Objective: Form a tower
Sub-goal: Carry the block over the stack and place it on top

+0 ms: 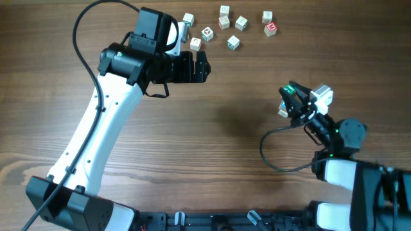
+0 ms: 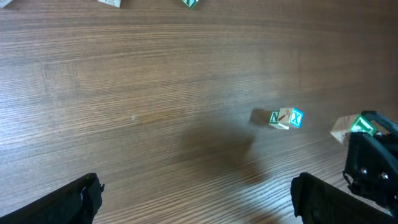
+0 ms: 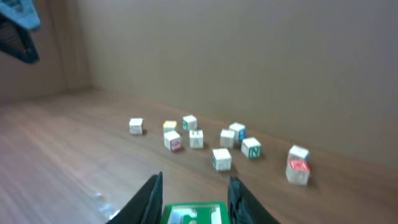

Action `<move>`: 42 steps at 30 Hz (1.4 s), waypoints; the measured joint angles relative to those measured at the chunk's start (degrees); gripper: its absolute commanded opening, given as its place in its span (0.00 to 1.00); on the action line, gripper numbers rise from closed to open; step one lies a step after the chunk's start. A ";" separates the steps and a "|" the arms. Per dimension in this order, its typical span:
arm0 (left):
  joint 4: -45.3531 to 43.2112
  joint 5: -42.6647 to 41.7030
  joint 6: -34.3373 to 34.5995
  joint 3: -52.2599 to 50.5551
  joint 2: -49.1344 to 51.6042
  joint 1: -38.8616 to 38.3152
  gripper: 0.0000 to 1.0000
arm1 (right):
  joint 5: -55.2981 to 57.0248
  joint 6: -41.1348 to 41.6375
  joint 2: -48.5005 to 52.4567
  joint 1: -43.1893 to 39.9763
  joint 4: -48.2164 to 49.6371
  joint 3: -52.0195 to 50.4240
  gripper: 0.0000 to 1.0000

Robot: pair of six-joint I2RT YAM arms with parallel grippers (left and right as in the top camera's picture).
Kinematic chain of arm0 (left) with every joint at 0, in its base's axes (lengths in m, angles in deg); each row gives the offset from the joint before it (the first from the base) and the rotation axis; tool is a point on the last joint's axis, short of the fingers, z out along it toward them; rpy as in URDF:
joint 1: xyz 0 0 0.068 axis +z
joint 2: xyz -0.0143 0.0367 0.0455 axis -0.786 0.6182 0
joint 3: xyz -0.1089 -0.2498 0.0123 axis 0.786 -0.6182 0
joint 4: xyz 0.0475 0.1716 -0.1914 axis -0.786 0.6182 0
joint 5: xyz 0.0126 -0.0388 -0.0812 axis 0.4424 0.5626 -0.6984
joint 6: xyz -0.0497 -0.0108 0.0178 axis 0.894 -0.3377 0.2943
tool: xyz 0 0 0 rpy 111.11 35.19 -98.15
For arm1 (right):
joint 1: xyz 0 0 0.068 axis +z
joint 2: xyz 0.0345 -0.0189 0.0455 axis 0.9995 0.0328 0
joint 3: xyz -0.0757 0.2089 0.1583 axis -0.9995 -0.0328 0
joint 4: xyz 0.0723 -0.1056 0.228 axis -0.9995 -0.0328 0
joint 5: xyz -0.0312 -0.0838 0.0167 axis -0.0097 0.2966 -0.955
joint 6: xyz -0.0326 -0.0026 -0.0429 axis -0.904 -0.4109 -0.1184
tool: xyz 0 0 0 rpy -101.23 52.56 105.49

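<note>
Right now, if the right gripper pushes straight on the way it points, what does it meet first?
The right gripper, shut on a green-marked cube, would pass over the table and the loose cubes, then meet the wall behind them.

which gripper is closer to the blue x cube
right. the right gripper, shut on a green-marked cube, is just beside the blue x cube; the open left gripper is far off by the loose cubes

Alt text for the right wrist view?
The right gripper is shut on a small pale wooden cube with green print at the bottom edge. Beyond it, roughly ten similar loose cubes with coloured marks lie scattered on the brown wooden table.
</note>
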 measured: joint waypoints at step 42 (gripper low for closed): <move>-0.02 -0.02 -0.02 0.00 0.00 0.00 1.00 | -3.85 -1.62 17.68 -5.46 6.10 1.40 0.24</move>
